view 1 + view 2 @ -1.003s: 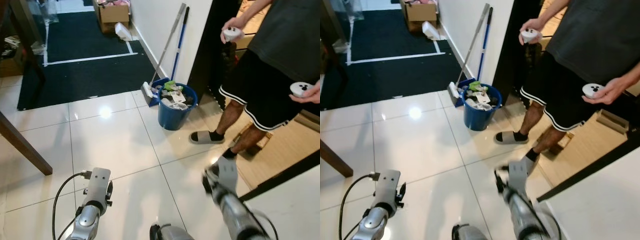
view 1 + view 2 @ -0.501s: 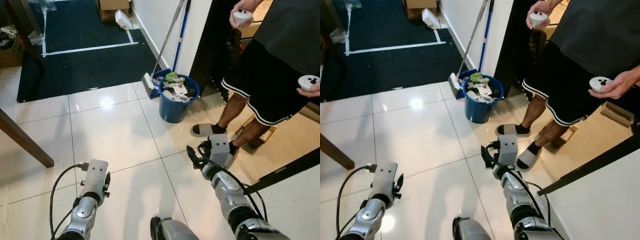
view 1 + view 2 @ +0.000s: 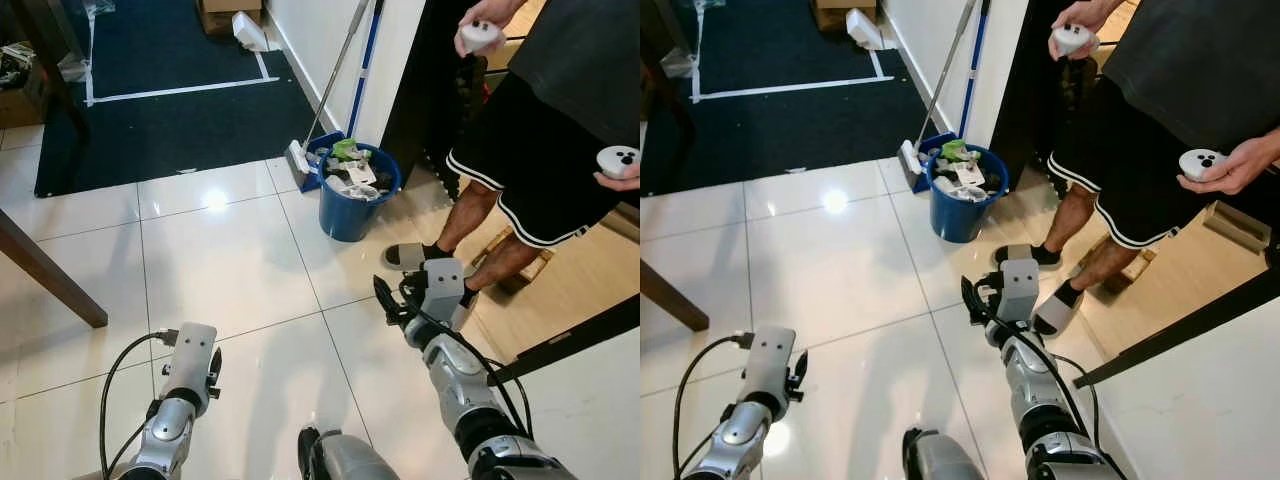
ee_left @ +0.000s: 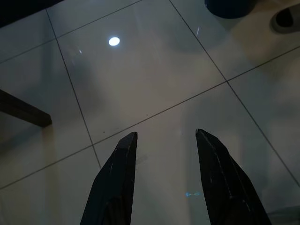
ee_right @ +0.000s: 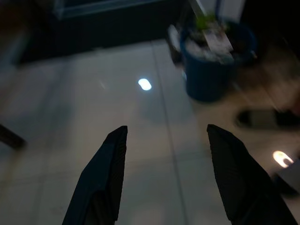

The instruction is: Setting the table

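While both silver arms reach forward over the glossy white tile floor (image 3: 230, 280), neither grips anything: the left gripper (image 4: 165, 140) hangs low at the near left, its two black fingers spread with bare tile between them, and the right gripper (image 5: 164, 136) is raised a little farther out at the near right, its fingers likewise parted and empty. A black cable (image 3: 118, 375) loops beside the left wrist. Just beyond the right wrist stands a person's foot in a grey slipper (image 3: 408, 256), with the other foot close behind the wrist housing. Farther left, a dark wooden table leg (image 3: 50, 285) slants down to the tiles at the edge of the scene. Beyond the right gripper sits a blue bucket (image 3: 353, 195) filled with what looks like crumpled paper and wrappers, though the contents are too small to tell for sure. A broom (image 3: 335, 85) and a blue-handled mop (image 3: 368, 50) lean against the white wall just behind the bucket. At the right, the person in black shorts (image 3: 530, 170) holds a white controller in each hand (image 3: 478, 32). Farther still, a dark carpet (image 3: 170, 110) with a white line runs to a cardboard box (image 3: 222, 14) at the far edge. No tableware for the setting can be made out.
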Tool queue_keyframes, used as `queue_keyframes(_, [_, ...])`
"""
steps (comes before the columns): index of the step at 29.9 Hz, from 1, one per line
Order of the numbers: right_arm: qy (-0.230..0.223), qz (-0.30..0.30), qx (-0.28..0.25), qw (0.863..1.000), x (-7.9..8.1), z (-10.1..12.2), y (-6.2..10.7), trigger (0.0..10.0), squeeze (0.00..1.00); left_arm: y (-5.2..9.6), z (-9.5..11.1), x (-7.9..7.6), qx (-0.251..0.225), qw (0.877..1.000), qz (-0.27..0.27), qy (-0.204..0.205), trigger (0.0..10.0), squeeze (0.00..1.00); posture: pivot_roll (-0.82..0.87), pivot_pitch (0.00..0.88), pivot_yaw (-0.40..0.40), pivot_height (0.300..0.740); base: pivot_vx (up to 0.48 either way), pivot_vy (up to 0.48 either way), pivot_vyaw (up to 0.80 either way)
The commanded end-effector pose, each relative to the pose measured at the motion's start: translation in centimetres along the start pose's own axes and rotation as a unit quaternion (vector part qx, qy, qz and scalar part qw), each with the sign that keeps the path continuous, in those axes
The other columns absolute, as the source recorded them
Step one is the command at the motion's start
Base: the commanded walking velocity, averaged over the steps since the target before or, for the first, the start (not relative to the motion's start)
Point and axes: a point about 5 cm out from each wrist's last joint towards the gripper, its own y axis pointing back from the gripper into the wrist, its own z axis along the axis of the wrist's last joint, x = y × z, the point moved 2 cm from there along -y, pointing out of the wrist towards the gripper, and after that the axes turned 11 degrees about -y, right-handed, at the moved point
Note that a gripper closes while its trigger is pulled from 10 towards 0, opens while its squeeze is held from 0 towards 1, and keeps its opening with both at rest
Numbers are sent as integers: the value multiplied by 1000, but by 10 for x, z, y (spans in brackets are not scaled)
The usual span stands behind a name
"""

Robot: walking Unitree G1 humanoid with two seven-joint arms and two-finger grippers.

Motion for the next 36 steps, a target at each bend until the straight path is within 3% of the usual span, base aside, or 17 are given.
queue_keyframes(1, [9, -35, 41, 998, -13, -22, 13, 10000, 0, 6, -10, -6, 15, 1000, -4, 6, 10000, 0, 34, 88, -28, 740, 0, 0, 0])
queue_keyframes(5, [28, -85, 78, 993, -27, -38, 25, 10000, 0, 8, -13, -6, 17, 1000, -4, 6, 10000, 0, 39, 79, -20, 740, 0, 0, 0])
queue_keyframes(7, [50, -135, 117, 983, -41, -53, 39, 10000, 0, 9, -15, -7, 21, 1000, -4, 5, 10000, 0, 41, 66, -11, 740, 0, 0, 0])
queue_keyframes(14, [72, -196, 183, 961, -59, -85, 72, 10000, 0, 12, -20, -6, 26, 1000, 0, 5, 10000, 0, 43, 38, -5, 740, 0, 0, 0])
queue_keyframes(20, [72, -189, 196, 960, -55, -95, 78, 10000, 0, 11, -18, -6, 25, 1000, 8, 16, 10000, 0, 47, 30, -13, 740, 0, 0, 0])
queue_keyframes(25, [43, -171, 196, 965, -45, -99, 76, 10000, 0, 10, -16, -8, 27, 999, 12, 13, 10000, 0, 51, 30, -19, 740, 0, 0, 0])
queue_keyframes(36, [48, -178, 205, 961, -46, -103, 80, 10000, 0, 6, -8, -9, 13, 1000, 13, 14, 10000, 0, 50, 33, -20, 740, 0, 0, 0])
